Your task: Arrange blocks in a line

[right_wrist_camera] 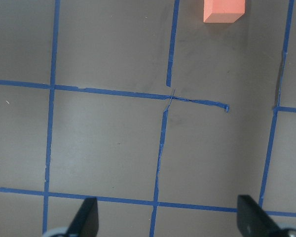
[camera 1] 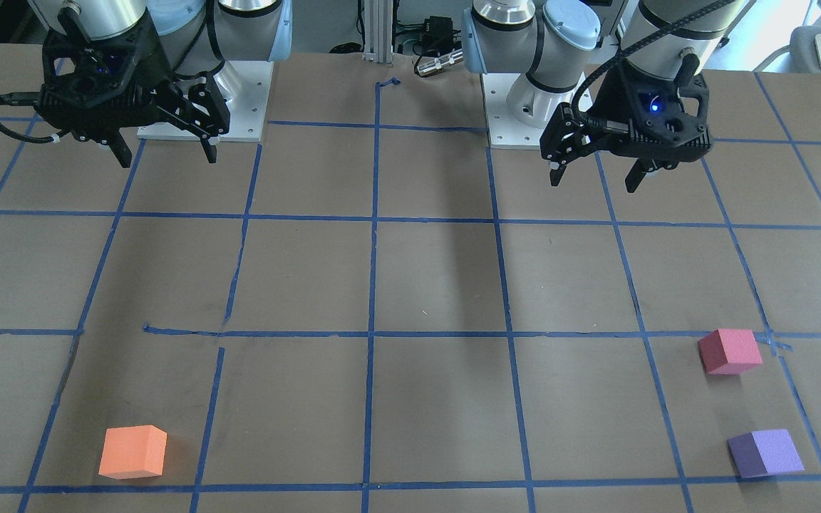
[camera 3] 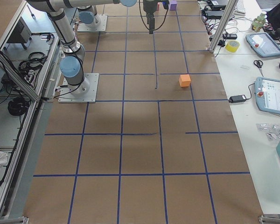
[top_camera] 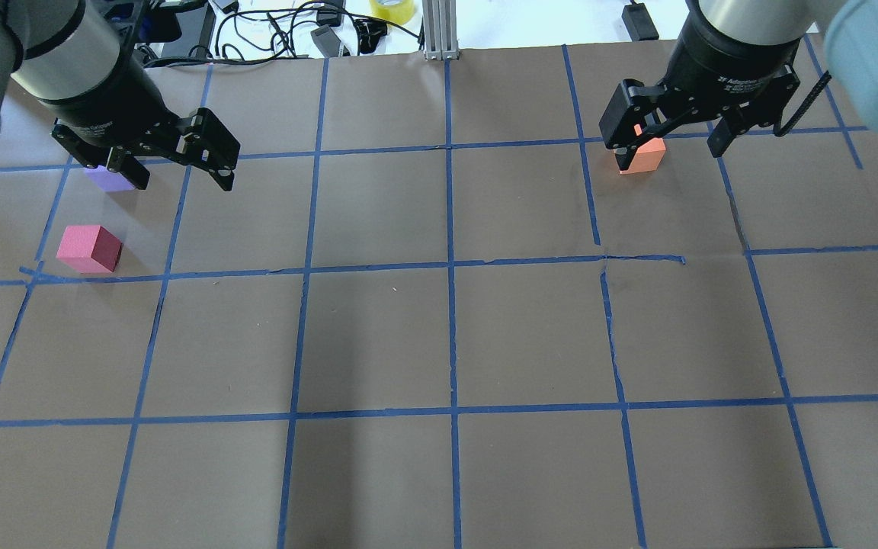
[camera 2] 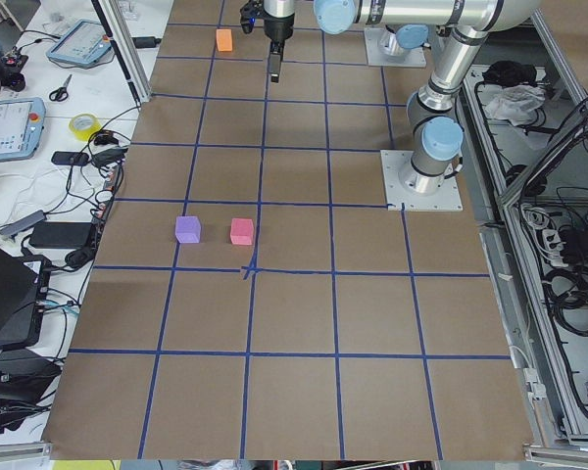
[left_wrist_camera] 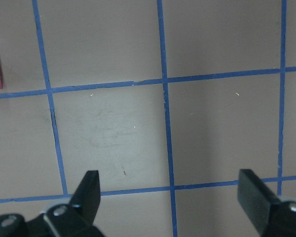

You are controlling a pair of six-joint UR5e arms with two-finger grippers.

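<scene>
Fingers of left gripper [camera 1: 594, 182] are spread, empty; pinkish-red block [camera 1: 730, 351] and purple block [camera 1: 765, 453] are set well apart from them (near each other, not touching). Fingers of right gripper [camera 1: 168, 160] are likewise spread; orange block [camera 1: 132, 452] is set well ahead.

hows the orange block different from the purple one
Colour: the orange block is orange, the purple block purple. Side: the orange block sits on the robot's right half of the table, the purple block on its left. Company: the orange block lies alone; the purple block has the pinkish-red block near it, apart. Shared: equal-sized cubes, flat on the table, ungrasped.
</scene>
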